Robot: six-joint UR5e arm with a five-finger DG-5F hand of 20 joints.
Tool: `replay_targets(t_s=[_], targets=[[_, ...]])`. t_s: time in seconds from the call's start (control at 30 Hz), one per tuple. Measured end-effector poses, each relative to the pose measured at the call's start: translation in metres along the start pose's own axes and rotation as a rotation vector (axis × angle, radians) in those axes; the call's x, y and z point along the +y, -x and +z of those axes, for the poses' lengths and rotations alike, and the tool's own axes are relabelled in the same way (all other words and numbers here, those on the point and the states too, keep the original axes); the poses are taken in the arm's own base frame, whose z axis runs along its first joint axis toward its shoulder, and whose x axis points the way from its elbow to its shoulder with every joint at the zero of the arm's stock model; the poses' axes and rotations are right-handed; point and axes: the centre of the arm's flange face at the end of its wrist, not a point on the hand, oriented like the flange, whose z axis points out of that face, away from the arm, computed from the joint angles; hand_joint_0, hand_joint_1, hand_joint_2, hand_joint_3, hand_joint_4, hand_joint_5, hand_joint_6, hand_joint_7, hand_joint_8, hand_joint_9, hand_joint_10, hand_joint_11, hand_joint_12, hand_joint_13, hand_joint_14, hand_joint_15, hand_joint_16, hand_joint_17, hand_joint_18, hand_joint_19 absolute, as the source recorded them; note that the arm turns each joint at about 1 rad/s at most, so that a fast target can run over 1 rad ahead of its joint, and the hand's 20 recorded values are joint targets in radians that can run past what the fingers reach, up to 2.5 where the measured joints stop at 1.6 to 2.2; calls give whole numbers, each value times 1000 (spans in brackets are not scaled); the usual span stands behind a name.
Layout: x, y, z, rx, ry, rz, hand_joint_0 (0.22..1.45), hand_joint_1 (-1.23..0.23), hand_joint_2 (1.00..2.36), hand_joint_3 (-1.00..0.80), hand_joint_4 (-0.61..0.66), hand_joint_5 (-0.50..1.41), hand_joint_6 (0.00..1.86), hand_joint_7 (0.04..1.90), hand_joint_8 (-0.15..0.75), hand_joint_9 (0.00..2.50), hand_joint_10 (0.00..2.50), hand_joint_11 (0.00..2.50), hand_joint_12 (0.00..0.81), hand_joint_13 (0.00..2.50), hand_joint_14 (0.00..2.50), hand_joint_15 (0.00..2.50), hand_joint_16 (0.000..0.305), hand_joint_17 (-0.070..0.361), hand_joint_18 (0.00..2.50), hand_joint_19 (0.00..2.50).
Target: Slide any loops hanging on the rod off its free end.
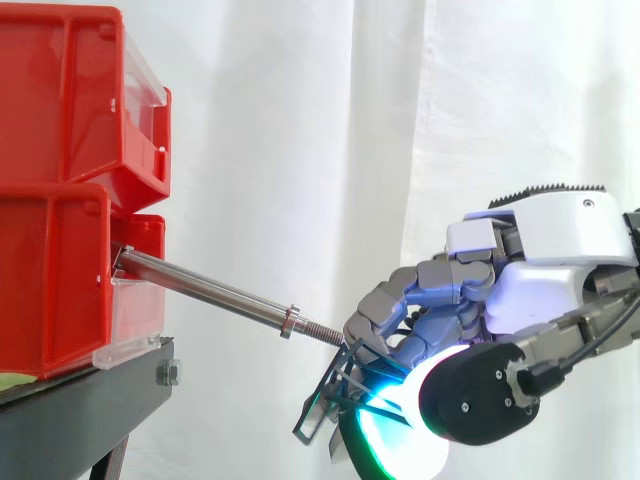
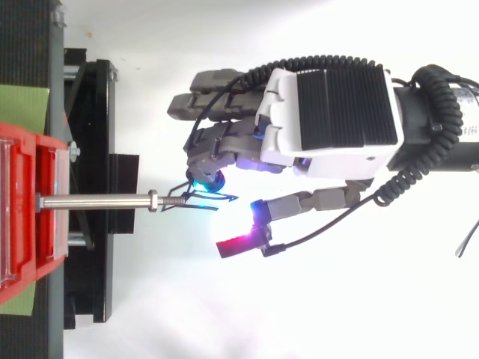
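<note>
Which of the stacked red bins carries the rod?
The lower red bin; the rod juts from its front, while the upper bin sits above it.

The arm comes in level from the right; the hand (image 1: 545, 245), palm down, curls its fingers (image 1: 385, 305) round a wire loop (image 1: 320, 408), thumb (image 2: 299, 203) apart.

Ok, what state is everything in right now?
Bins: stacked on the stand.
Rod: sticks out from the lower bin, sloping down to its free end.
Nut: on the rod, near the threaded tip.
Loop: dark wire, hanging at the rod's tip; on or off, cannot tell.
Hand: fingers curled round the loop.
</note>
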Motion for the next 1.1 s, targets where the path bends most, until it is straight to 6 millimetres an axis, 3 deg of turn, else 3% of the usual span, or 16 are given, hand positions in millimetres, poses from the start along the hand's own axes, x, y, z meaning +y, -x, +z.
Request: replay_targets(t_s=[0.43,1.1], targets=[[19,27,-18,38,-76,13,583,-676,1023,-201,107,-196,902,1098,334,677,8,217,348,515,0,0,44,100,396,9],[46,15,-17,7,-174,217,631,-727,1011,-384,77,-206,879,1067,316,667,8,213,346,520,0,0,44,98,408,13]])
